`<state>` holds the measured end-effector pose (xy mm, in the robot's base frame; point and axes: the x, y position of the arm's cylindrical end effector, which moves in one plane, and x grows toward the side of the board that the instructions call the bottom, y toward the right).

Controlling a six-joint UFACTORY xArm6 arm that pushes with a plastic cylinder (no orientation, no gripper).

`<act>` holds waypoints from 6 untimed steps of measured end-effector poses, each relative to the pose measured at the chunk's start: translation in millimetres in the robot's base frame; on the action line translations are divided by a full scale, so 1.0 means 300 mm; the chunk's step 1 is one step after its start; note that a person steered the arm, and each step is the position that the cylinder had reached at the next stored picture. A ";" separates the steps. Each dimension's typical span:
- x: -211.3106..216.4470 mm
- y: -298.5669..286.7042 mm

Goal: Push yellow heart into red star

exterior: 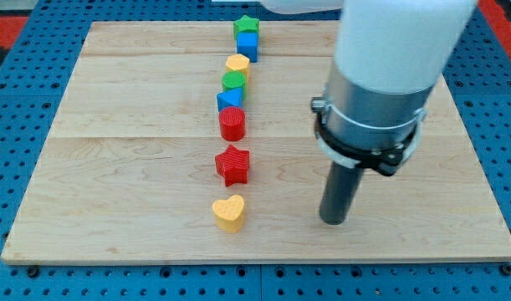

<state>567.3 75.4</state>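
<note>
1. Nearest the camera is the yellow heart [229,213], sitting close to the bottom edge of the wooden counter [113,167], a bit left of centre.
2. Just above it, with a small gap, is the red star [233,164]. They're near each other but not touching, so the actual push hasn't landed yet as far as I can see.
3. Above the star a line of blocks runs up toward the view's top: red cylinder [232,123], a blue block [229,99] whose shape I can't quite make out, green cylinder [233,81], a second yellow block [237,64] (maybe another heart, hard to tell), blue cube [247,45] and green star [247,24].
4. Moving right: my tip [334,222] is down on the counter well to the right of the yellow heart, at roughly the same level as it. No contact with any block.
5. Pincer state: there isn't one on this rig, just the rod, so nothing to call wide, narrow or holding.
6. Progress, my guess: the setup looks easy but basically everything is left. The tip probably needs to get below the heart, on the side away from the star, then push straight up the view to close the gap.
</note>
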 end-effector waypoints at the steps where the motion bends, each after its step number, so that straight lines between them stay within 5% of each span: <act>1: 0.020 -0.157; 4: 0.113 -0.414; 6: 0.097 -0.408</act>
<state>596.3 -47.0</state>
